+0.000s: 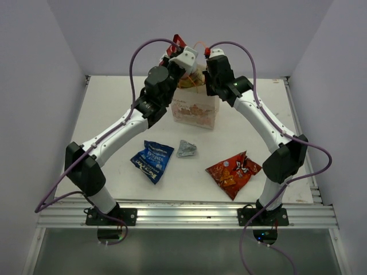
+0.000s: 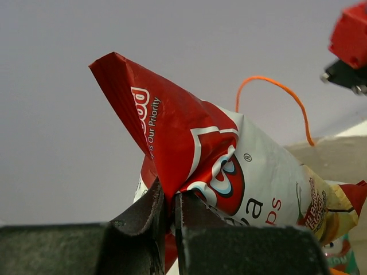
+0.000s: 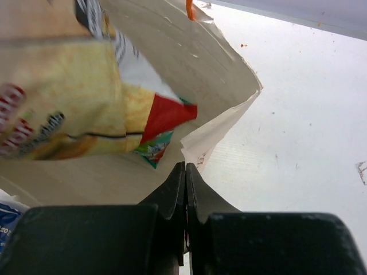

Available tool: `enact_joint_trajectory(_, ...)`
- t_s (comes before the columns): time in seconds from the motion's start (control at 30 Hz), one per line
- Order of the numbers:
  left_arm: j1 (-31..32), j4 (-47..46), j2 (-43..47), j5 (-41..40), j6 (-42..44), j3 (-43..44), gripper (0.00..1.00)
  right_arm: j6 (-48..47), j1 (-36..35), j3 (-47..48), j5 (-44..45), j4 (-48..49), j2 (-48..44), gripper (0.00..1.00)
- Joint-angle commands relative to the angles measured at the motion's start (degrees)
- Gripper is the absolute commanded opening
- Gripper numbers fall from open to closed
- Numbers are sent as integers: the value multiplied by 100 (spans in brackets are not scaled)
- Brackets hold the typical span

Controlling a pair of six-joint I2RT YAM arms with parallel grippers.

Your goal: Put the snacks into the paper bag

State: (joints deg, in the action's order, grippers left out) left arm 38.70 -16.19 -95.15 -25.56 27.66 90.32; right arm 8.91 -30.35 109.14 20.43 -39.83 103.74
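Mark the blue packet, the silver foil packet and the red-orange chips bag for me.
blue packet (image 1: pixel 152 160): top external view, middle of its printed face.
silver foil packet (image 1: pixel 186 149): top external view, centre of the crumpled foil.
red-orange chips bag (image 1: pixel 233 173): top external view, middle of its front panel.

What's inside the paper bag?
The chips bag sticks out of the paper bag, pinched by the left fingers. A green packet peeks from under it. The bottom is covered.

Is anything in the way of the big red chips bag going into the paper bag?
Nothing visible. The left gripper holds the chips bag by its top, its lower end already inside the paper bag, whose rim the right gripper pinches.
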Motion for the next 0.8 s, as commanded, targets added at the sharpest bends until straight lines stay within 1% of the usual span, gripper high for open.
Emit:
enact_joint_trajectory(0.0,15,-114,471,709,248,-190,0,-73,11,-42,58,151,-188,0)
enact_joint_trajectory(0.1,15,229,612,1271,179,-462,0,-56,11,-42,32,151,-179,0)
enact_joint_trajectory(0.13,15,299,638,1534,22,-472,0,-47,11,-42,32,151,-162,0)
enact_joint_trajectory(0.17,15,361,656,1650,-76,-481,5,-47,11,-42,32,151,-170,0)
enact_joint_trajectory(0.2,15,466,682,1755,-164,-463,17,-47,20,-42,32,151,-170,0)
enact_joint_trajectory(0.23,32,519,700,1896,-295,-446,53,-47,20,-42,40,151,-170,0)
enact_joint_trajectory(0.27,41,555,709,1871,-305,-428,68,-47,20,-33,40,151,-162,0)
enact_joint_trajectory(0.33,111,625,726,1661,-244,-367,93,-47,20,-33,41,151,-179,0)
enact_joint_trajectory(0.37,138,634,744,1599,-235,-358,99,-38,11,-16,40,143,-179,0)
enact_joint_trajectory(0.5,173,494,954,1239,-270,-261,100,-29,11,2,49,143,-179,0)
enact_joint_trajectory(0.57,164,345,1016,538,-340,-287,100,-21,11,28,58,125,-179,0)
enact_joint_trajectory(0.6,173,40,1121,143,-384,-461,100,-21,11,37,49,134,-179,0)
enact_joint_trajectory(0.63,173,-138,1174,-757,-454,-602,100,-3,11,46,49,125,-179,0)
enact_joint_trajectory(0.67,173,-244,1227,-1245,-515,-760,100,-3,11,89,58,116,-179,0)
enact_joint_trajectory(0.7,164,-132,1288,-1676,-612,-1084,100,14,11,98,58,108,-179,0)
enact_joint_trajectory(0.73,130,131,1298,-2237,-996,-1252,100,41,11,116,58,99,-196,0)
enact_joint_trajectory(0.77,121,446,1315,-2434,-1295,-1445,100,50,20,125,58,99,-197,0)
